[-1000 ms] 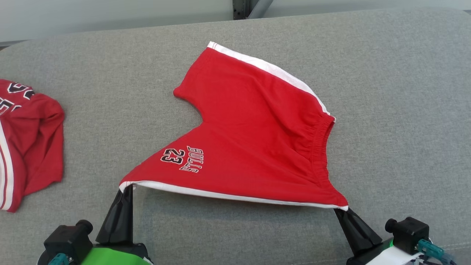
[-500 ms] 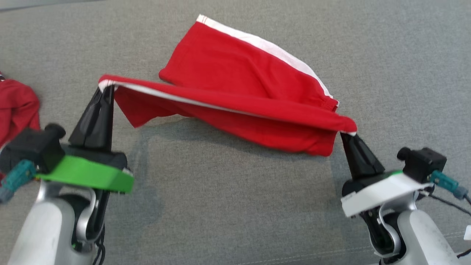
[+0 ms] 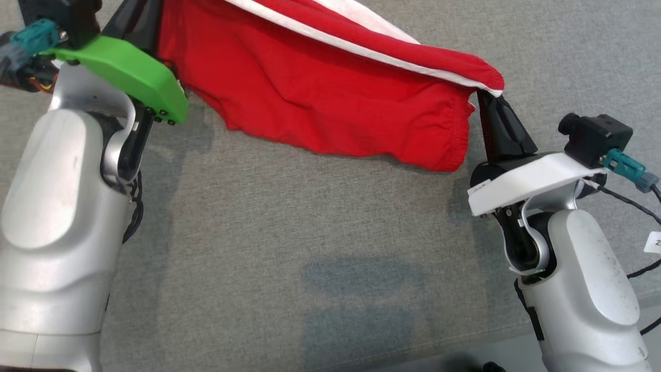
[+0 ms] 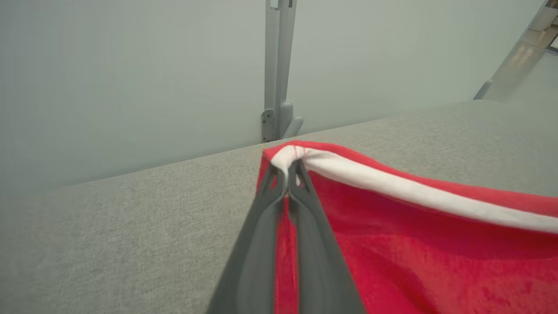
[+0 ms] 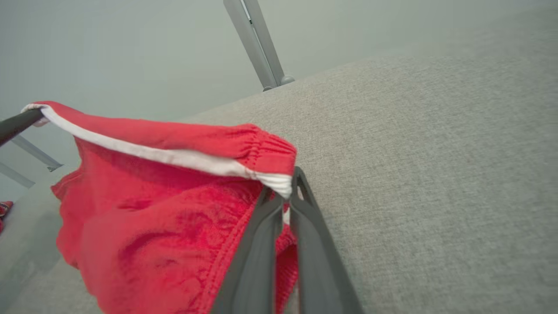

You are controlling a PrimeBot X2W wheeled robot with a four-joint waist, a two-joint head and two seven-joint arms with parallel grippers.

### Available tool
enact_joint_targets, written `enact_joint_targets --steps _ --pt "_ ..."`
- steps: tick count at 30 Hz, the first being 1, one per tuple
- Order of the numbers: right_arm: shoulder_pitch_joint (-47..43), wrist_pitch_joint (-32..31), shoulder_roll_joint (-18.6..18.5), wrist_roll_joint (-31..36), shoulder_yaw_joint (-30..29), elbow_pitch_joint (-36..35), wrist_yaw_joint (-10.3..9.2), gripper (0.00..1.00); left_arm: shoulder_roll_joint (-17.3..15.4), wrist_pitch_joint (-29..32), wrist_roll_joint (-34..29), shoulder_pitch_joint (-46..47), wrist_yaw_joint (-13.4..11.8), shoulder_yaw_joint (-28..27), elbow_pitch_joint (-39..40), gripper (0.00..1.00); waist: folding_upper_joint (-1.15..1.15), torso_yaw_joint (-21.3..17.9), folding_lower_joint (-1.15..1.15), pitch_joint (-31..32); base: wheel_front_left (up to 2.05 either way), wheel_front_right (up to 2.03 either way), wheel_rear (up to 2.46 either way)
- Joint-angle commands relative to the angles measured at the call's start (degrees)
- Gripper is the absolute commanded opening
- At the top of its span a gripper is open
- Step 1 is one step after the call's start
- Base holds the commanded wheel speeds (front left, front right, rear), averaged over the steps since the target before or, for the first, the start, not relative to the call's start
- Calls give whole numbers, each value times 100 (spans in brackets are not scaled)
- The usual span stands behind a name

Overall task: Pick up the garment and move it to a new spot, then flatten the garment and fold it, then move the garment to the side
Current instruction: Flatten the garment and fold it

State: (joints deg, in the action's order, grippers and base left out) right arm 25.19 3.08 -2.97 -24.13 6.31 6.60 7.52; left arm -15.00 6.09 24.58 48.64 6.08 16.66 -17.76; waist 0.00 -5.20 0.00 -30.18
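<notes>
Grey worktop [image 3: 310,232] lies beneath the red garment [image 3: 320,98], slung between my left pincer [image 4: 288,172] and right pincer [image 3: 484,101], each clenched on a white-trimmed corner. I judge this the fold; next, lay the held edge down over the far half.

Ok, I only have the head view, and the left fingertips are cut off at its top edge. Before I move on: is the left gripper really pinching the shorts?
Observer: Yes. The left wrist view shows the left gripper shut on a white-trimmed corner of the red shorts.
Operator: The cloth hides the right tips from me. What are they on?
Observer: The right gripper is shut where the white stripe ends at the elastic waistband.
Operator: What lies past the far edge?
Observer: A metal post stands against a pale wall, behind the grey cushion.
</notes>
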Motion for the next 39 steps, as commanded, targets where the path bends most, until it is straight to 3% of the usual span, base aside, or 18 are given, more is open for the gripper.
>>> enact_joint_targets --steps 1,13,14,15,16,17,24,29,34,39 --pt "148 70 -1 -161 38 115 -6 0 58 -74 2 304 39 45 -382 0 0 -325 0 -295 0 0 0" --pt "573 382 -1 -530 463 716 -6 0 327 -514 18 1363 85 202 -2567 0 0 -584 0 -422 0 0 0" --pt "599 406 -2 -505 496 748 -5 15 349 -558 39 1420 90 204 -2707 3 0 -597 0 -422 0 0 0" --pt "617 440 -1 -461 513 763 -6 43 357 -603 55 1467 92 212 -2828 33 0 -605 0 -421 0 0 0" --pt "629 471 -2 -450 539 788 -6 81 366 -627 80 1482 98 216 -2954 76 0 -611 0 -414 0 0 0" --pt "634 486 1 -421 581 797 -6 100 381 -686 122 1498 102 213 -3049 100 0 -615 0 -402 0 0 0" --pt "346 758 -23 126 626 610 -5 100 330 -1563 168 1212 116 212 -3215 100 0 -504 0 -213 0 0 0" --pt "8 963 -175 659 432 215 -5 100 255 -2032 103 747 -63 107 -2805 100 0 -350 0 -47 0 0 0" --pt "-316 1134 -210 1125 93 -266 -5 100 108 -2126 -33 11 -349 -137 -1712 100 0 -230 0 102 0 0 0" --pt "-662 1216 -225 1513 -294 -683 -5 100 -9 -2125 -219 -1214 -684 -469 16 100 0 -94 0 326 0 0 0"
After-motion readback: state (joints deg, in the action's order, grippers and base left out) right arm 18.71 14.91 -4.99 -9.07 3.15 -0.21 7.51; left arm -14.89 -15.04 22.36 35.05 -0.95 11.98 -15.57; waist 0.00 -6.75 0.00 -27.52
